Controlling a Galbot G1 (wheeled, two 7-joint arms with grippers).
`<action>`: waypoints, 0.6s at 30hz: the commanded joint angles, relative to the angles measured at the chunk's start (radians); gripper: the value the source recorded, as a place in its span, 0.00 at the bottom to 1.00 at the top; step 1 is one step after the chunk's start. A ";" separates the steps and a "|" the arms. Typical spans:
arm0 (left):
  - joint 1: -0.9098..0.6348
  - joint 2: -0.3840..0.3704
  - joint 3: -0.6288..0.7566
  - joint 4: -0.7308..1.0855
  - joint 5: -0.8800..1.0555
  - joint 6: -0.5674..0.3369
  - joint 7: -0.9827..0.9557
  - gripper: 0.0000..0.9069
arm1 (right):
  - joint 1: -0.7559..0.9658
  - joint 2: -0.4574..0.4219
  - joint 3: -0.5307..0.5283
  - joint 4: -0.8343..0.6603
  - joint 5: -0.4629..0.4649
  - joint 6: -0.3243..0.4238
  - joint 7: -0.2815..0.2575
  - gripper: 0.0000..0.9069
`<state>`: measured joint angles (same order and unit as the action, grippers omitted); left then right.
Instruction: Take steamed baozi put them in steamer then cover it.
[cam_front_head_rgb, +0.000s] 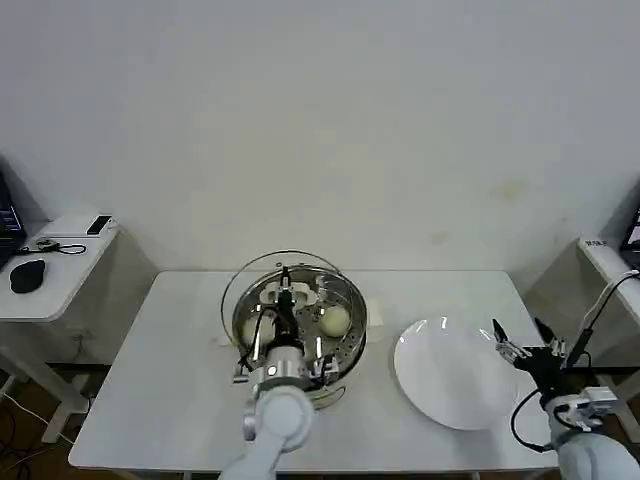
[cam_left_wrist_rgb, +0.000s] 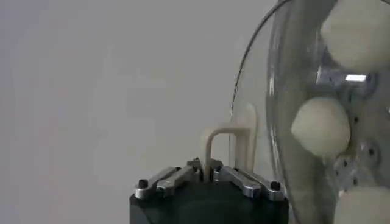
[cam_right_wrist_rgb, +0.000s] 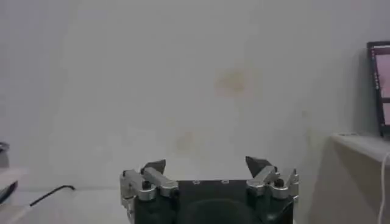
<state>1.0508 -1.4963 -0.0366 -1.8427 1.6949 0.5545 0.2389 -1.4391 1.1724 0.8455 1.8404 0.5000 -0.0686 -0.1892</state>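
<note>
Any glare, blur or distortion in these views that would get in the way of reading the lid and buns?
Head view: even light, small glare spots on the plate rim. Left wrist view: the cover seen up close is curved and reflective, and the baozi behind the glass look soft. Right wrist view: flat pale wall, right gripper sharp, no glare.

Polished steel on the steamer (cam_front_head_rgb: 345, 350), shiny, its perforated tray glinting. The cover (cam_left_wrist_rgb: 286, 122) is clear glass with a thin metal rim, its handle (cam_left_wrist_rgb: 228, 143) pale and matt, probably plastic. The baozi (cam_left_wrist_rgb: 320, 126) look smooth, soft and matt. The white plate (cam_front_head_rgb: 450, 375) is glossy. The table (cam_front_head_rgb: 180, 370) is plain matt white.
</note>
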 joint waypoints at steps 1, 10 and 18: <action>-0.070 -0.024 0.038 0.043 -0.017 0.016 0.068 0.00 | 0.027 -0.002 -0.018 -0.036 -0.005 -0.002 -0.001 1.00; -0.032 -0.027 0.034 0.048 -0.013 0.017 0.075 0.00 | 0.050 -0.020 -0.044 -0.064 -0.012 -0.003 -0.003 1.00; -0.023 -0.030 0.035 0.039 -0.007 0.017 0.082 0.00 | 0.061 -0.016 -0.057 -0.078 -0.023 0.001 -0.004 1.00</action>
<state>1.0275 -1.5227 -0.0092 -1.8065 1.6879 0.5689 0.3064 -1.3874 1.1584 0.7984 1.7765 0.4845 -0.0707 -0.1921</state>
